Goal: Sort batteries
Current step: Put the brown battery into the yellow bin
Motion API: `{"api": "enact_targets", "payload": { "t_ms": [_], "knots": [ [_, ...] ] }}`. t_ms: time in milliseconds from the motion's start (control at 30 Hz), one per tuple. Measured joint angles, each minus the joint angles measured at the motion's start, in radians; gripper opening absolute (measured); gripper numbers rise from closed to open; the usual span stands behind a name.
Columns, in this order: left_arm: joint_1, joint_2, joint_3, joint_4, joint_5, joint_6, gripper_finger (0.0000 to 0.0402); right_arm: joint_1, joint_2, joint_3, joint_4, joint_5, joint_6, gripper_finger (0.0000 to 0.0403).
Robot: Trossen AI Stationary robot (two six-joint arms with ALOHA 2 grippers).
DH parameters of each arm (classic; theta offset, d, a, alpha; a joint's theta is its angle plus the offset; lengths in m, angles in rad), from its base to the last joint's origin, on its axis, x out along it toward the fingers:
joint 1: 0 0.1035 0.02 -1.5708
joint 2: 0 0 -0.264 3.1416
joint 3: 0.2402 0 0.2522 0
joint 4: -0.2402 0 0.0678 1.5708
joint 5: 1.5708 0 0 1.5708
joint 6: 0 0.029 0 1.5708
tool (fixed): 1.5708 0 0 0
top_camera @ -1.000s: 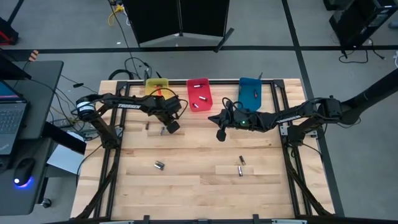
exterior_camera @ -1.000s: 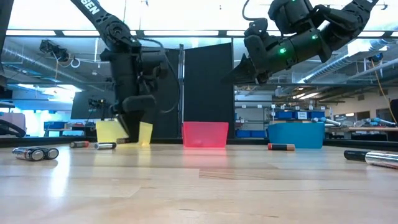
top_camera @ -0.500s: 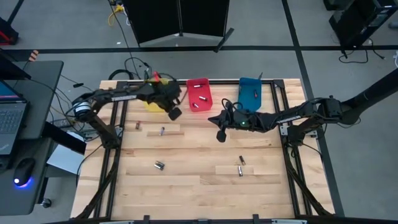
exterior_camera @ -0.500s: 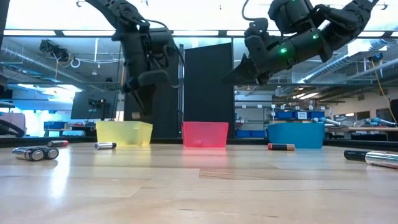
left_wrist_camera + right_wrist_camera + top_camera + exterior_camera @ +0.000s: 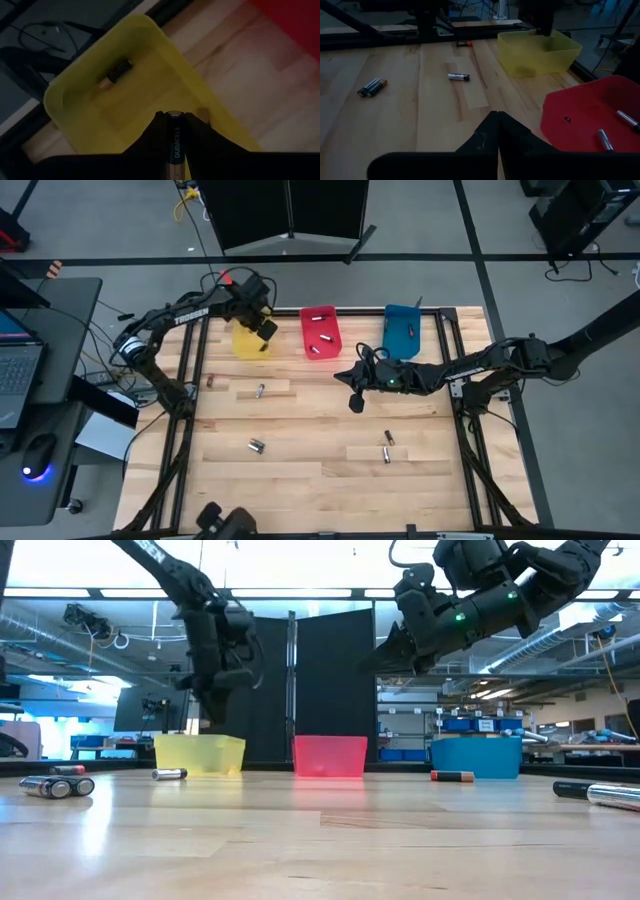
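Observation:
My left gripper (image 5: 264, 330) hangs over the yellow bin (image 5: 247, 340), shut on a black and gold battery (image 5: 176, 140). Two cells lie on that bin's floor. My right gripper (image 5: 354, 398) hovers shut above mid-table, near the red bin (image 5: 320, 330), which holds several silvery cells (image 5: 606, 139). More batteries lie flat on the wood: one (image 5: 261, 391) on a lighter plank, a reddish one (image 5: 210, 381) by the left rail, a pair (image 5: 256, 446) and two more (image 5: 387, 450). My left gripper pinches the battery between its two fingers, the cell lying along them with its free end (image 5: 175, 117) showing at the fingertips. The fingers slant down. The battery is lifted clear, over the yellow bin's near wall (image 5: 210, 120).
A blue bin (image 5: 403, 330) stands to the right of the red one at the far edge. Black frame rails (image 5: 190, 380) run along the table's left and right sides. Bare wood (image 5: 320, 480) spreads across the near half.
My left gripper has risen from the table by the lighter plank and swung toward the far edge, over the yellow bin, carrying the battery. The reddish battery has rolled along the table toward the left rail.

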Motion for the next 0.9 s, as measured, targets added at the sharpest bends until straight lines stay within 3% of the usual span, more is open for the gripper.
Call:
{"api": "enact_targets", "payload": {
  "t_ms": [600, 900],
  "knots": [
    [0.078, 0.186, 0.000, 0.036, 0.018, 0.030, 0.0043, 0.000, 0.000, 0.000, -0.012, 0.000, -0.003, 0.0012],
    [0.078, 0.188, 0.000, 0.050, 0.018, 0.029, 0.0092, 0.000, 0.000, 0.000, -0.013, 0.000, -0.002, 0.0012]
  ]
}}
